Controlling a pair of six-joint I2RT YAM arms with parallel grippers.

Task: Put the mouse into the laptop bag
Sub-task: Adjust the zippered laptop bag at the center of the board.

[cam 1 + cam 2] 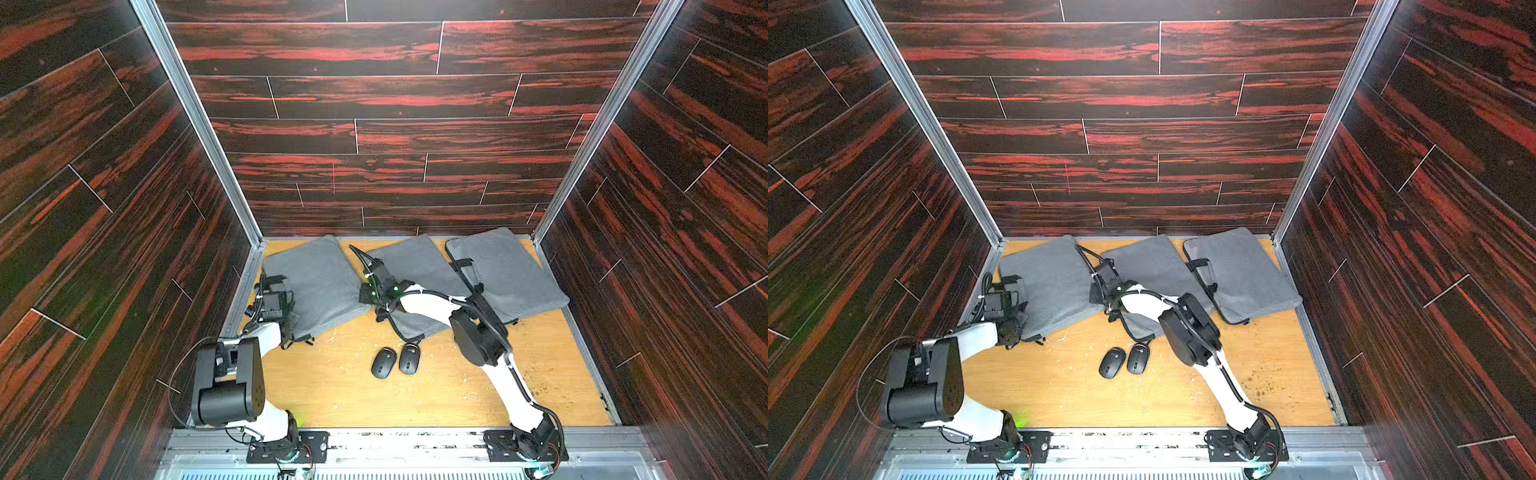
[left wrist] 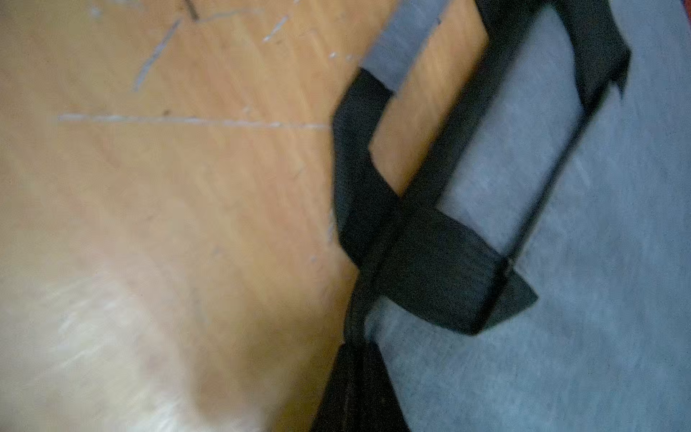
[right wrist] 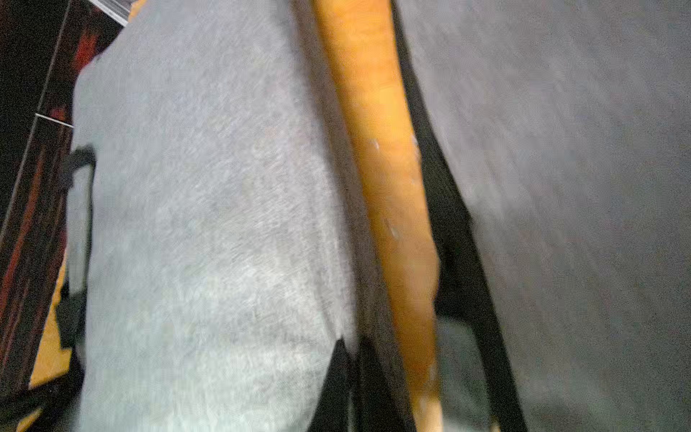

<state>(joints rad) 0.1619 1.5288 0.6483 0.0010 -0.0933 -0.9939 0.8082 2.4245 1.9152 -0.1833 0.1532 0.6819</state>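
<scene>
Your left tool (image 2: 358,389) is clamped tight on the black edge trim (image 2: 430,269) of the grey felt laptop bag (image 1: 320,278) at 10 o'clock on the light wooden desk (image 1: 353,399); your right tool (image 3: 355,387) is closed too, at the 3 o'clock edge of that same bag, beside the middle grey felt bag (image 1: 419,266), though you cannot tell what it pinches; a third grey felt bag (image 1: 507,270) lies at 2 o'clock; the black oval plastic mouse (image 1: 383,362) and its twin (image 1: 409,358) lie just beside each other at the middle bag's 6 o'clock, outside every bag.
</scene>
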